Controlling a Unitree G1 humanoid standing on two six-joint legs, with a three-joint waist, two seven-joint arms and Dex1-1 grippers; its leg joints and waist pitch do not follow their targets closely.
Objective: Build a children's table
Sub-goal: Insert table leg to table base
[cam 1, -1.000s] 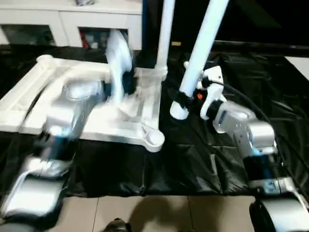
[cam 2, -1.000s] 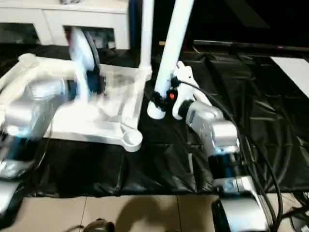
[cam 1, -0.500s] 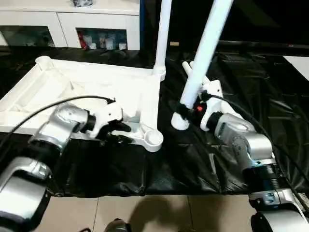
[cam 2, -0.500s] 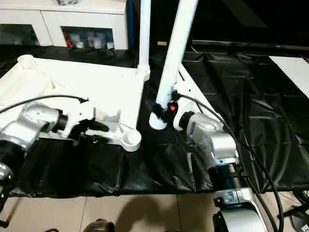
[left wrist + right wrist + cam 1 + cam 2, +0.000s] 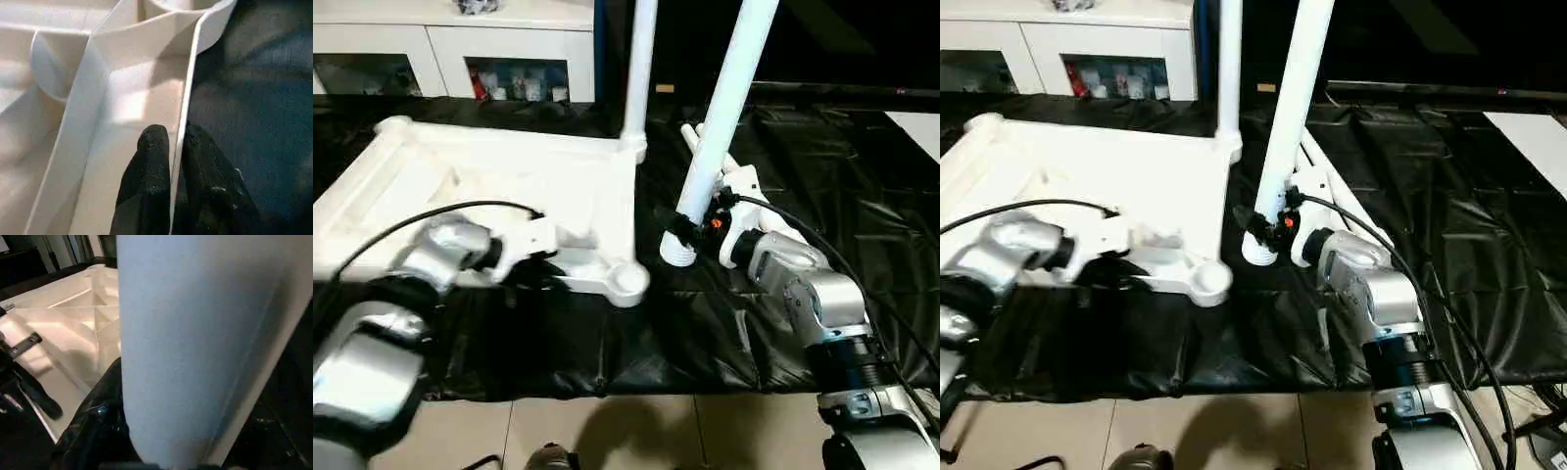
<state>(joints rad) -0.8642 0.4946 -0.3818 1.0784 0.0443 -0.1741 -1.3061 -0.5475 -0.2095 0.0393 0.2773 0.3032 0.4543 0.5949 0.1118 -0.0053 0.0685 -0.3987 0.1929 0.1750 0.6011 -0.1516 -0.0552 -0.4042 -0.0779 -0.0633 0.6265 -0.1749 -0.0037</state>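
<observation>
Nearest the camera, the left claw pinches the near rim of the tabletop, one black finger inside the wall and the other outside it over the black sheet. The tabletop lies upside down on that sheet, ribbed underside up, and the grip sits just beside its near right corner socket, which stands empty. Right of that socket, the right claw is clamped around the lower end of a white leg; this leg leans slightly, its flared end close to the sheet, near the socket but apart from it. Another leg stands upright in the tabletop's far right corner. Beyond the tabletop's far edge stands a white cabinet with glass doors.
</observation>
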